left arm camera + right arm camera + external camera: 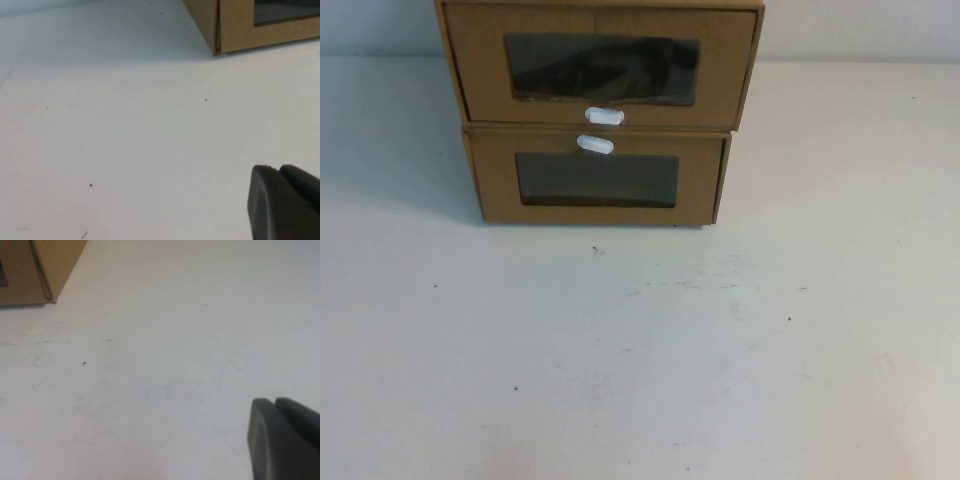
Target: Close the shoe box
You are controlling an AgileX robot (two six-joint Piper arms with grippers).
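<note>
The shoe box (601, 65) sits at the far middle of the white table (640, 350), stacked on top of a similar brown box (596, 177). Its clear window (602, 69) shows something dark inside, and its small white pull tab (604, 116) lies just below that window. The lower box carries its own white tab (595, 144) above its window, so the two tabs sit near each other across the seam between the boxes. From the high view we see the top drawer front standing slightly forward of the lower box's front.

Neither arm appears in the high view. In the left wrist view we see only a dark piece of the left gripper (285, 202) over bare table, well apart from the corner of the lower box (250, 25). In the right wrist view the right gripper (285, 440) shows likewise as a dark edge above the table, well apart from the box corner (35, 270). We cannot tell how either tool's jaws stand.
</note>
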